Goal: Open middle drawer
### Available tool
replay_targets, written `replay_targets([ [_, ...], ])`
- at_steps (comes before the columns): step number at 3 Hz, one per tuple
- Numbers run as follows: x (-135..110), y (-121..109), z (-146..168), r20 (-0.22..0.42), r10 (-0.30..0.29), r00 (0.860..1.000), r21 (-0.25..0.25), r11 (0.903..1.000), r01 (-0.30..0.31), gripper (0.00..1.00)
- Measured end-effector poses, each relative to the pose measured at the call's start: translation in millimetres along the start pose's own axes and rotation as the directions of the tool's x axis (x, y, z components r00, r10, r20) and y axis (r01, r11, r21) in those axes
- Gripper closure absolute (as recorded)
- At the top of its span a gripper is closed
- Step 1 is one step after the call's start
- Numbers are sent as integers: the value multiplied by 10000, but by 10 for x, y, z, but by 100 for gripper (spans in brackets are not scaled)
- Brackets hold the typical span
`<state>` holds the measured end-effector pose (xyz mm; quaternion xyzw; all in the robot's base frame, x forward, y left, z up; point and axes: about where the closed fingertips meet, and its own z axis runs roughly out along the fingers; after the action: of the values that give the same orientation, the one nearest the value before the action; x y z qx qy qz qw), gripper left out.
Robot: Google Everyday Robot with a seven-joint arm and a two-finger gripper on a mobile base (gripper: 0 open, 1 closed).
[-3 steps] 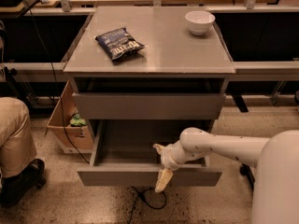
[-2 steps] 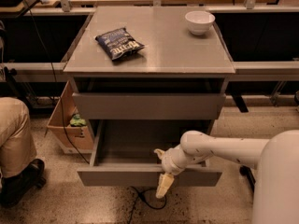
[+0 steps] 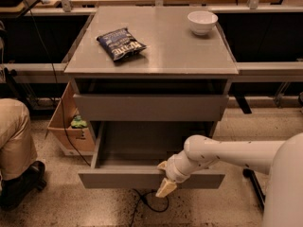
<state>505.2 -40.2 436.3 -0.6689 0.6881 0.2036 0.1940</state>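
Observation:
The middle drawer (image 3: 118,178) stands pulled well out of the grey cabinet, and its shallow grey box interior (image 3: 132,148) shows empty. My gripper (image 3: 165,182) is at the top edge of that drawer's front panel, right of its middle, with a tan tip hanging down over the panel's outer face. My white arm (image 3: 227,152) reaches in from the right. Above, another grey drawer front (image 3: 150,108) sits almost flush with the cabinet. Anything below the open drawer is hidden by it.
A dark chip bag (image 3: 120,43) and a white bowl (image 3: 202,21) lie on the cabinet top (image 3: 170,51). A cardboard box (image 3: 71,126) stands left of the cabinet. A person's leg and shoe (image 3: 16,150) are at far left. A cable (image 3: 147,202) lies on the floor under the drawer.
My gripper has shifted slightly at the drawer's front panel. The drawer has not visibly moved.

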Motion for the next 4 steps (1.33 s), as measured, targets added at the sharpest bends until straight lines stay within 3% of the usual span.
replay_targets([
  [1, 17, 75, -25, -135, 113, 9998, -97, 9999, -115, 62],
  [2, 34, 108, -48, -260, 191, 9995, -148, 9997, -195, 59],
  [3, 29, 96, -117, -501, 153, 9986, -108, 9998, -158, 28],
  [4, 13, 74, -181, -708, 69, 9975, -49, 10000, -73, 5],
])
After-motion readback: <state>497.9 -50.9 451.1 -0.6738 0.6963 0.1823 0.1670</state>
